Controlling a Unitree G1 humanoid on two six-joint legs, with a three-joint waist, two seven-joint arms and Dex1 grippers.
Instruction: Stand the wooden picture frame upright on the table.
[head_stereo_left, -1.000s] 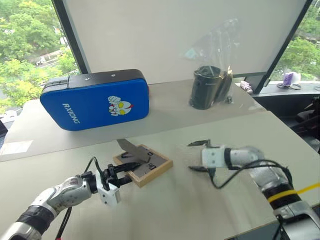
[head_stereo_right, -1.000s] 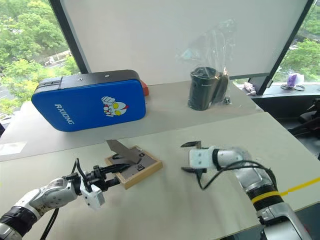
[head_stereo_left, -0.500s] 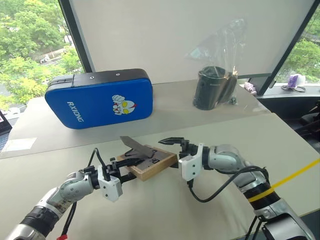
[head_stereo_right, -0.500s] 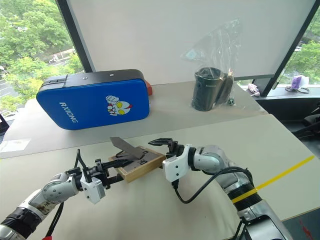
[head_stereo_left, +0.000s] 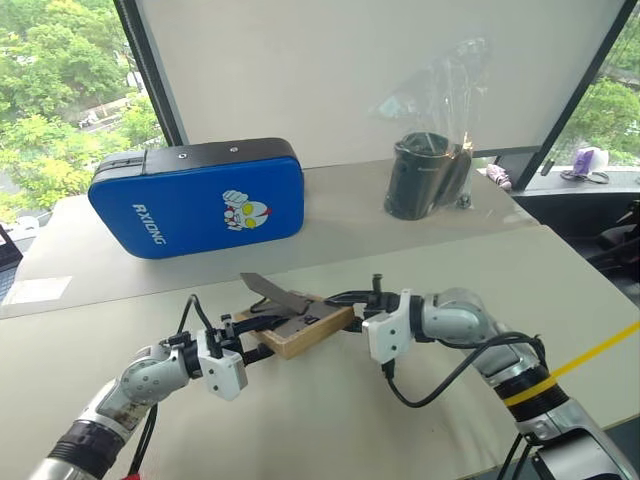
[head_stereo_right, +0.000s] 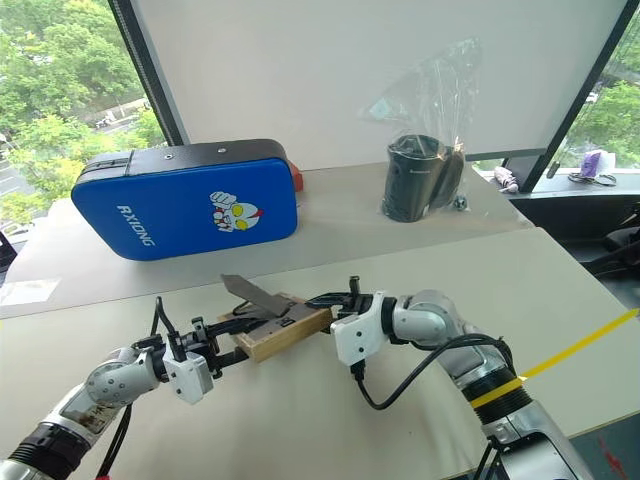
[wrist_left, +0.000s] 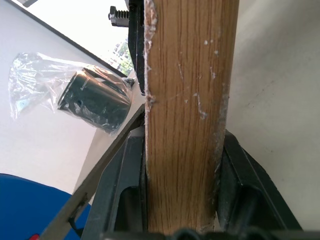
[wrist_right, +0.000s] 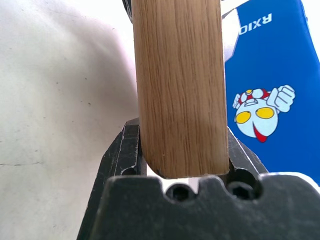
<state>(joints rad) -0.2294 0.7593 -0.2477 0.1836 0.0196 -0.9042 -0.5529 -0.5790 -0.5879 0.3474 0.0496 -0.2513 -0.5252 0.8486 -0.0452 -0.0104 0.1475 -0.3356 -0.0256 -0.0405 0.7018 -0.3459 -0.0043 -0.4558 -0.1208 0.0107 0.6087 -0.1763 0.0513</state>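
The wooden picture frame (head_stereo_left: 308, 328) hangs just above the table (head_stereo_left: 400, 420), roughly flat, its grey-brown backboard facing up and the dark stand (head_stereo_left: 270, 292) jutting upward. My left gripper (head_stereo_left: 262, 342) is shut on its left end. My right gripper (head_stereo_left: 345, 310) is shut on its right end. In the left wrist view the light wood edge (wrist_left: 182, 115) sits tight between the black fingers (wrist_left: 122, 190). The right wrist view shows the wood (wrist_right: 177, 85) pinched between the fingers (wrist_right: 117, 160). The picture side is hidden.
A big blue padded case (head_stereo_left: 195, 210) stands behind the frame on the back table. A black cylinder in a clear plastic bag (head_stereo_left: 420, 175) sits at the back right. A yellow tape line (head_stereo_left: 600, 350) runs near the table's right edge.
My right gripper came in from the right, apart and open, and shut on the frame's right end. The frame now sits lifted between both grippers. The left hand stayed in place.
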